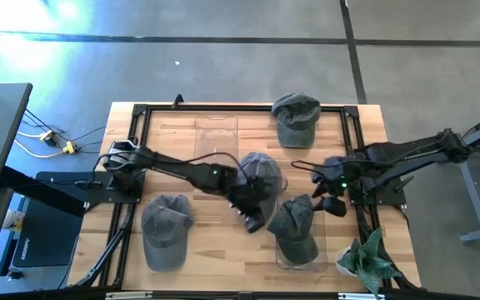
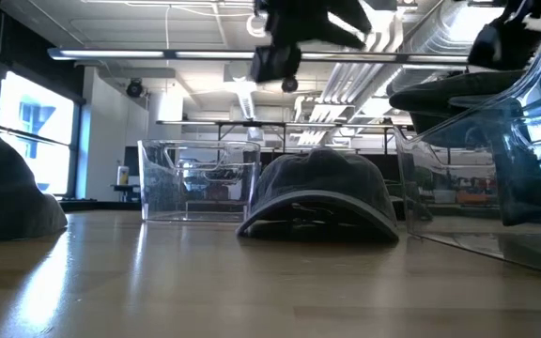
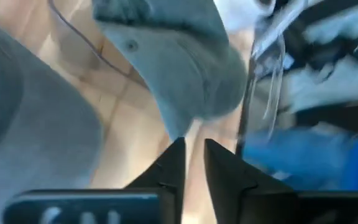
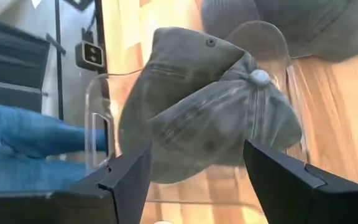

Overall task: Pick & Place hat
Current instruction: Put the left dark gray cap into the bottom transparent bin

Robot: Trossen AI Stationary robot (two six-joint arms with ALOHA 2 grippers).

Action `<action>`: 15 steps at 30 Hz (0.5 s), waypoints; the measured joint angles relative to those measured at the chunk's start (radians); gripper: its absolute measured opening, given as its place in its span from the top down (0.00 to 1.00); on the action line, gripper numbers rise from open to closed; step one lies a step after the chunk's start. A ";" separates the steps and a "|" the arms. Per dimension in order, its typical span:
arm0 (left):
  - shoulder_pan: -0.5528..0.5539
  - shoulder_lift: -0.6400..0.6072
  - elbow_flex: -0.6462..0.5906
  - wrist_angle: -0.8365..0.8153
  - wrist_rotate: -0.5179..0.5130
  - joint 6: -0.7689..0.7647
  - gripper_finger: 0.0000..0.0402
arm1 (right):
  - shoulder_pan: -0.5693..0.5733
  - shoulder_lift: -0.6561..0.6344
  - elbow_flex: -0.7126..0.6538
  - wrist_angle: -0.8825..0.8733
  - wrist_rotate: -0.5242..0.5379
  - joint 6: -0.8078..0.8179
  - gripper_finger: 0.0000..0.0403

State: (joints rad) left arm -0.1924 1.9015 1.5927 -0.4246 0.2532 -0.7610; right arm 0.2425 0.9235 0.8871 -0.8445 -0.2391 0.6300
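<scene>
From my remote station I look down on the wooden table (image 1: 223,258), four grey hats spread across it. The largest container, a clear bin (image 1: 302,250) near the front right, holds one crumpled hat (image 4: 210,106). A second clear bin (image 1: 217,137) toward the back stands with nothing visible inside. A hat (image 1: 261,175) lies at mid-table just beside the left gripper (image 1: 252,218), whose fingers (image 3: 166,171) stand only slightly parted, pinching nothing, with the crumpled hat's edge just ahead of their tips. The right gripper (image 1: 327,200) hovers by the bin with the hat, fingers spread wide and empty. Another hat (image 1: 167,229) lies front left, another (image 1: 297,118) at the back edge. A potted plant (image 1: 369,258) occupies the front right corner.
</scene>
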 joint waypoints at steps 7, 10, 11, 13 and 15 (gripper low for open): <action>0.050 0.049 -0.101 0.302 0.065 -0.232 0.61 | 0.192 -0.144 0.001 -0.006 0.207 0.228 0.46; 0.060 0.077 -0.110 0.295 0.049 -0.275 0.52 | 0.252 -0.166 0.002 -0.005 0.278 0.277 0.48; 0.061 0.083 -0.107 0.327 0.045 -0.289 0.50 | 0.269 -0.168 0.002 -0.005 0.297 0.286 0.49; 0.064 0.108 -0.096 0.360 0.053 -0.317 0.46 | 0.294 -0.166 0.002 -0.005 0.328 0.301 0.51; 0.066 0.130 -0.106 0.336 0.081 -0.329 0.45 | 0.313 -0.159 0.002 -0.004 0.355 0.311 0.52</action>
State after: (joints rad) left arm -0.1266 2.0315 1.4870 -0.0886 0.3346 -1.0898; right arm 0.5556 0.7643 0.8890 -0.8486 0.1159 0.9414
